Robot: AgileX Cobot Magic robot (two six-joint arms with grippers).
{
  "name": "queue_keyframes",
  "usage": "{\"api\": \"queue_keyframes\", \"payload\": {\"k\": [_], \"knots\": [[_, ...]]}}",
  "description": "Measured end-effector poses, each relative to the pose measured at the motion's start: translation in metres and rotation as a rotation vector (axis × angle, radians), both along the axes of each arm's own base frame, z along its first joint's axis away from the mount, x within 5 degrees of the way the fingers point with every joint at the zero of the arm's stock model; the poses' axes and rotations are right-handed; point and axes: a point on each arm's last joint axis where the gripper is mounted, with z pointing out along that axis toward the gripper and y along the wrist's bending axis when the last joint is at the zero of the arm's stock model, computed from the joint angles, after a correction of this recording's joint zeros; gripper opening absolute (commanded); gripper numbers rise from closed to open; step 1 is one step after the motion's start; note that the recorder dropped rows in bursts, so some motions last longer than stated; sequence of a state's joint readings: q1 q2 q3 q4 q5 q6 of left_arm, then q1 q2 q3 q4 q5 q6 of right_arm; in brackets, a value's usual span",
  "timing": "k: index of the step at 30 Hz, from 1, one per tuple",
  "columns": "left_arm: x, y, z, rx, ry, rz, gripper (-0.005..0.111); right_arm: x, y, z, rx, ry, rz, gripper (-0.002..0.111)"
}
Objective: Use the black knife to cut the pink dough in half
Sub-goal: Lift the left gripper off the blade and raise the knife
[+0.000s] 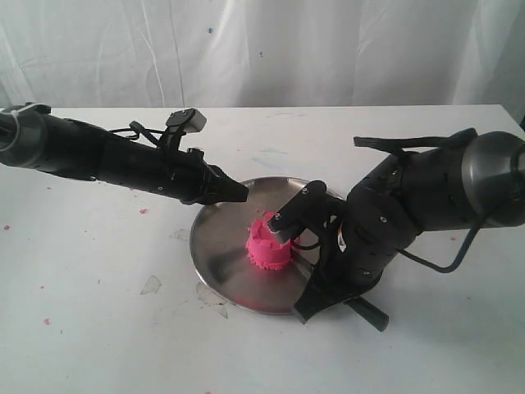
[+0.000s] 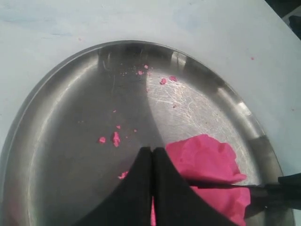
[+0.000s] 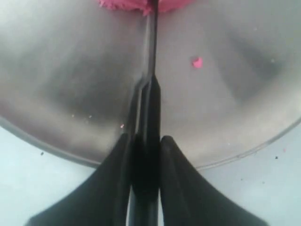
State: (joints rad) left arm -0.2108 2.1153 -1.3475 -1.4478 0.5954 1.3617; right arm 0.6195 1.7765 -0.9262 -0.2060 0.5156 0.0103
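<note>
Start at the grip. The right gripper [image 3: 143, 141] has its two black fingers pinched on the thick handle of the slim all-black knife [image 3: 151, 70], about at the rim of the round, scratched steel plate [image 3: 70, 70].

Follow the blade forward, thin as a line, and its front part runs into the bright pink crumbly dough [image 2: 207, 157], a squat lump sitting toward the middle of the plate. The left wrist view shows pink on both sides of the blade. One loose pink crumb [image 3: 197, 61] lies just off the blade's flank on bare steel.

Up at the knife's point end, the left gripper [image 2: 153, 153] hangs over the plate with its fingers pressed flat together, holding nothing. Its tips hang clear of the lump, with a gap between.

Further out past the point, scattered pink specks [image 2: 115, 139] dot the steel. Beyond the plate is the white table [image 1: 98, 312], flecked pink and smudged, and behind it all a white curtain [image 1: 262, 49].
</note>
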Motion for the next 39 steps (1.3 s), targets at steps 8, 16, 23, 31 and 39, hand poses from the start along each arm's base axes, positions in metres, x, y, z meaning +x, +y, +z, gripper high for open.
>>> {"api": "queue_keyframes", "payload": {"k": [8, 16, 23, 31, 39], "knots": [[-0.0004, -0.0002, 0.0001, -0.001, 0.001, -0.005, 0.000, -0.0031, 0.0026, 0.0030, 0.028, 0.019, 0.037, 0.000], [-0.0005, -0.0003, 0.0002, -0.003, 0.001, -0.006, 0.000, -0.0054, 0.0042, 0.0039, 0.044, 0.039, 0.055, 0.000], [-0.0005, -0.0003, 0.0002, -0.003, 0.001, -0.006, 0.000, -0.0074, 0.0060, 0.0037, 0.063, 0.060, 0.064, 0.000], [-0.0014, 0.0000, -0.0009, 0.005, 0.019, -0.007, 0.000, -0.0059, 0.0064, 0.0039, 0.066, 0.039, 0.071, 0.000], [-0.0016, 0.0000, -0.0012, 0.004, 0.027, -0.005, 0.000, -0.0003, 0.0015, 0.0048, 0.023, -0.018, 0.025, 0.000]]}}
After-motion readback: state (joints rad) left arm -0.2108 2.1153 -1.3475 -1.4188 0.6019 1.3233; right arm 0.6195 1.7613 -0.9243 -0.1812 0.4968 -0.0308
